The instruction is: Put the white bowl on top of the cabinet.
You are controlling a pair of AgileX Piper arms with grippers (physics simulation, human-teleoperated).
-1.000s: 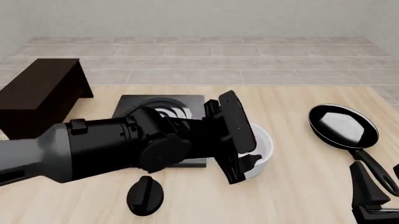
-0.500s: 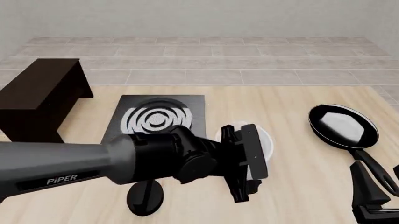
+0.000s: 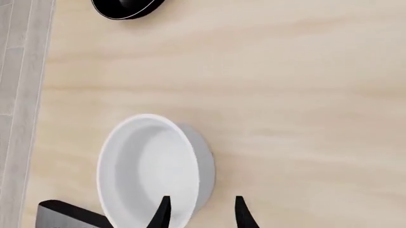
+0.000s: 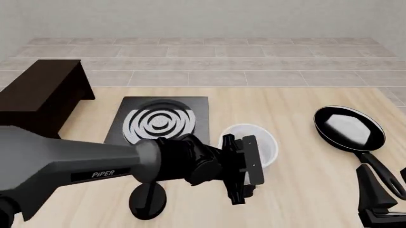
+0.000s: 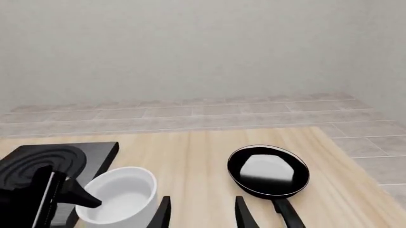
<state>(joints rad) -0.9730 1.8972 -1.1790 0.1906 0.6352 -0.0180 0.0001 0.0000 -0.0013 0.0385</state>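
- Left gripper [image 4: 240, 192] has dropped lower and drawn back toward the arms' side over the last second; its jaws stand a moderate gap apart with nothing pinched between them, and the near wall of the white bowl [image 4: 254, 147] sits in that gap.
- Seen from the left wrist view, one fingertip [image 3: 163, 209] hangs over the bowl's hollow and the other lies outside the wall, so the rim is straddled; whether a pad touches the wall yet cannot be told.
- That descent reads as the approach ending: the grasp on the rim seems ready, and closing would likely be the next step, with lift and carry all still to do.
- Beside the gripper, toward the arms' side, a round black knob [image 4: 147, 201] lies on the table [image 4: 298, 190].
- Just past the bowl, on the left gripper's left, lies the stove plate [image 4: 159, 122], close to the bowl.
- Farther out on that left side stands the cabinet [image 4: 39, 97], well apart from the bowl, its flat top bare.
- Off to the opposite side rests the frying pan [image 4: 349, 127], clear of the likely path.
- Right gripper [image 5: 201, 211] idles near the pan's handle, fingers parted, holding nothing.
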